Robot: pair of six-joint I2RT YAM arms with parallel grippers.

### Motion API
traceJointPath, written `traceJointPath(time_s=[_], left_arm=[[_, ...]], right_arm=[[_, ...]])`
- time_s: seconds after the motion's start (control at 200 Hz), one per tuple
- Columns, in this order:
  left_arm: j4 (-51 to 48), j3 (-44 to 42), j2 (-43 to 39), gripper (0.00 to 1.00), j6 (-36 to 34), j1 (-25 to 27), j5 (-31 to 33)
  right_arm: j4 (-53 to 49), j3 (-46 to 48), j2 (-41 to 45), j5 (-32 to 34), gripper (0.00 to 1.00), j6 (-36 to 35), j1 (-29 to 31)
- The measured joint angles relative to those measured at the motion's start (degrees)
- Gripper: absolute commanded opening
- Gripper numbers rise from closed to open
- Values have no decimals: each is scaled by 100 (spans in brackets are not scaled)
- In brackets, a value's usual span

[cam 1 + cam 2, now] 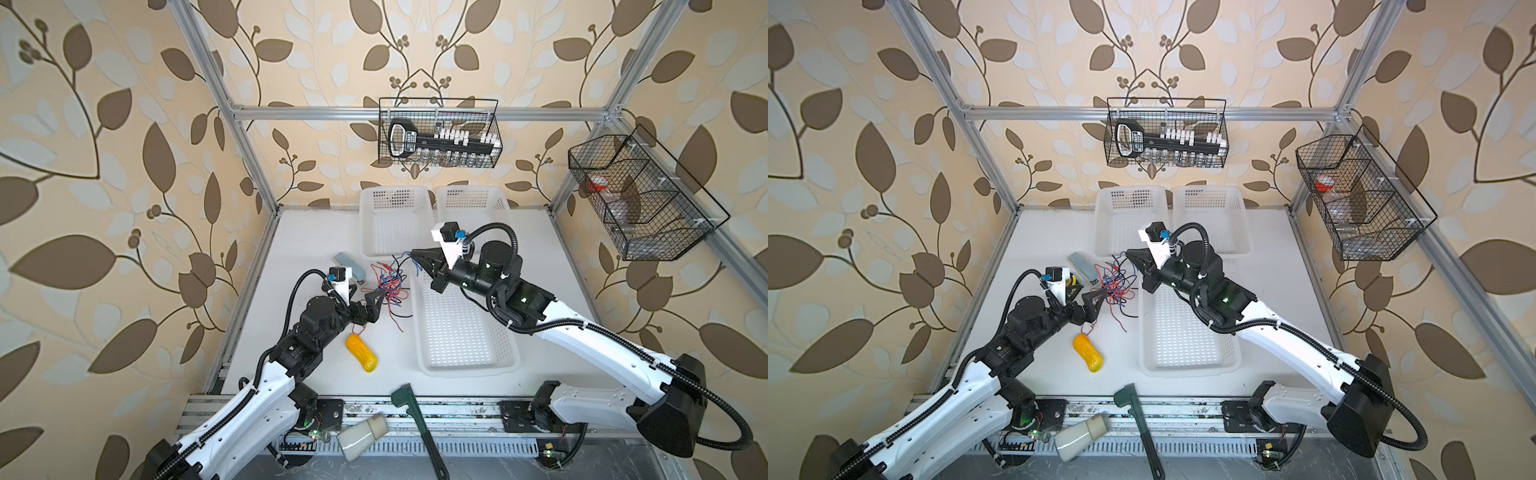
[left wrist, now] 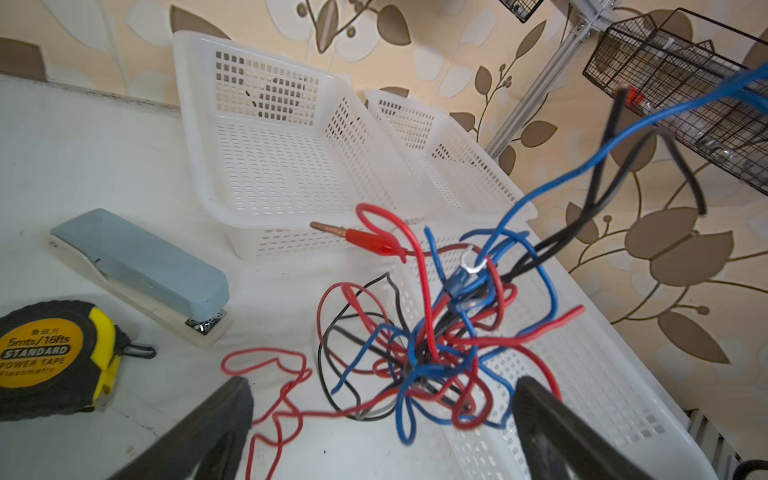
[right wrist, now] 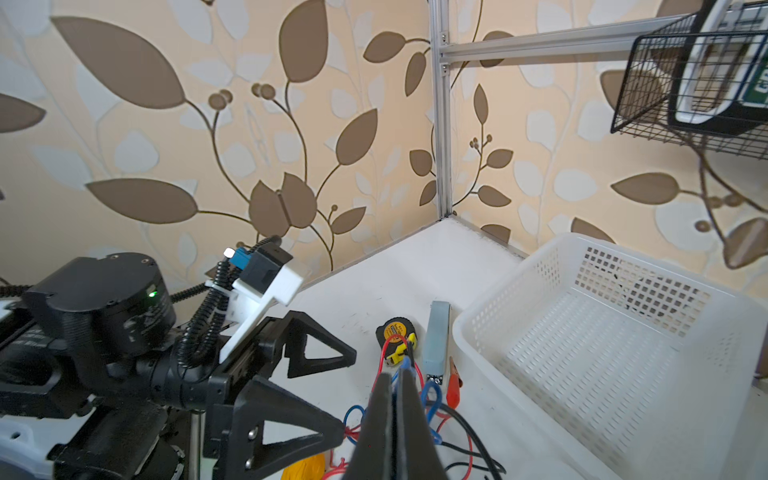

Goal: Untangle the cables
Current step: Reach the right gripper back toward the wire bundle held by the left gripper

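Note:
The cables (image 1: 390, 286) are thin red, blue and black wires in one tangle on the white table, also seen in the other top view (image 1: 1118, 286). My left gripper (image 2: 384, 411) is open, and the tangle (image 2: 436, 349) hangs just ahead of its two fingers, touching neither. In both top views the left gripper (image 1: 379, 296) (image 1: 1100, 296) sits at the tangle's left edge. My right gripper (image 3: 397, 374) is shut on a blue cable (image 2: 582, 166), which rises out of the tangle with black strands. Its tip (image 1: 414, 253) is above the tangle's far right.
A blue-grey stapler (image 2: 141, 266) and a yellow tape measure (image 2: 50, 357) lie left of the tangle. Two white baskets (image 1: 395, 195) (image 1: 473, 193) stand at the back, a long one (image 1: 465, 332) to the right. A yellow object (image 1: 362, 353) and a green wrench (image 1: 419, 424) lie nearer.

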State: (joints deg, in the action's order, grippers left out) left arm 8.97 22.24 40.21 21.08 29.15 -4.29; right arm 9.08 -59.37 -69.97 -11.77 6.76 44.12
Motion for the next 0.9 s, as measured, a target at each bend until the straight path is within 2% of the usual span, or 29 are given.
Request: traceJointPath(time_s=[0.115,0.195,0.415,0.565,0.9], left_arm=[[291,0,282,94,0,0,-254],[415,0,479,84,0,0,-391],[837,-7,922,35,107,0,-730],[857,-11,1043,0,146,0,-743],[474,-20,809,0,157,0,-590]], right_arm=[[57,-85,-72,-101,0,-20,103],[111,-98,-92,-166,0,-20,144],[229,-101,-101,-260,0,26,162],[424,-109,-103,-264,0,70,164],[160,-186,-127,234,1,-26,76]])
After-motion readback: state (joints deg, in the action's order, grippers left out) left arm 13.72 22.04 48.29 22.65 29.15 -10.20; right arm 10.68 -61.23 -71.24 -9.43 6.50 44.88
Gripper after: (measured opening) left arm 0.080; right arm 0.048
